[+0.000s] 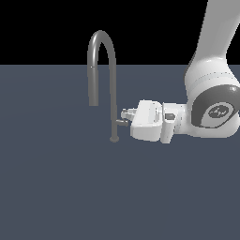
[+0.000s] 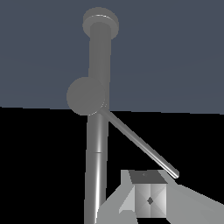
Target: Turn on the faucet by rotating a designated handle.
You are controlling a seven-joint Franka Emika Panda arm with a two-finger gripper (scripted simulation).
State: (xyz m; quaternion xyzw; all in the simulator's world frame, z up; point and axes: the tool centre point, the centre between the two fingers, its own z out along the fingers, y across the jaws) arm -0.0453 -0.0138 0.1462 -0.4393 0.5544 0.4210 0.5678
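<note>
Reaching in from the exterior view's right, the white Panda arm (image 1: 211, 89) bends at its wrist so the claw (image 1: 125, 115) lies level, low above the dark blue-grey surface (image 1: 56, 187), pointing at the foot of the faucet (image 1: 112, 84). The gooseneck rises from a small round base well away from the surface's edges, its spout arching over toward the exterior view's left. The handle (image 2: 140, 144), a short stub with a slim rod, juts from the lower stem. One fingertip (image 2: 148, 199) sits just beside the rod's end; whether the claw is spread or pressed together I cannot tell.
</note>
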